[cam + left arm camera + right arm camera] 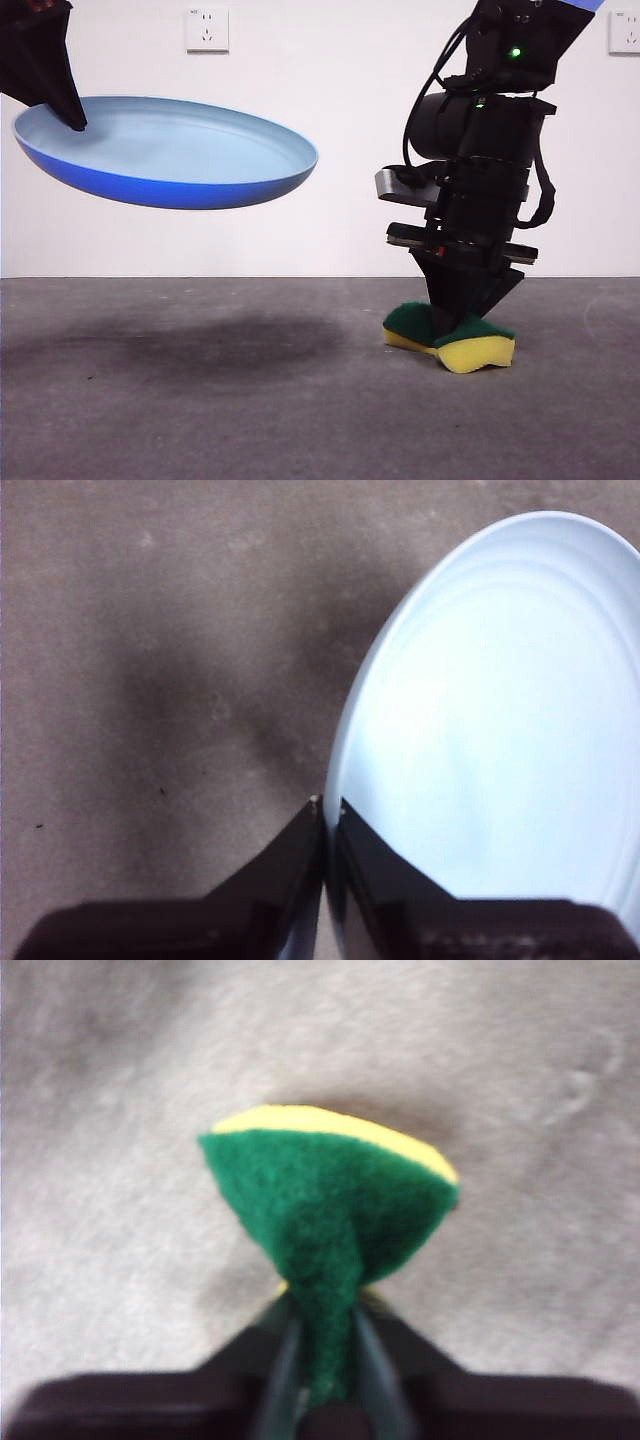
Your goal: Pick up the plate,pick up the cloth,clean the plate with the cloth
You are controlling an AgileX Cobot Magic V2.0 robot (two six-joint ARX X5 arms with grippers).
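The plate (170, 150), light blue with a darker blue underside, hangs tilted in the air at the upper left, well above the table. My left gripper (68, 115) is shut on its left rim; the left wrist view shows the two jaws pinching the rim of the plate (500, 730). The cloth (450, 338), a yellow sponge with a green top, sits on the table at the right. My right gripper (455, 320) comes down on it from above and is shut on it, squeezing the cloth's (330, 1210) middle so the ends bulge.
The grey table (200, 400) carries the plate's shadow beneath it. A white wall with two sockets (206, 29) stands behind. The right arm's dark body (480, 150) fills the upper right.
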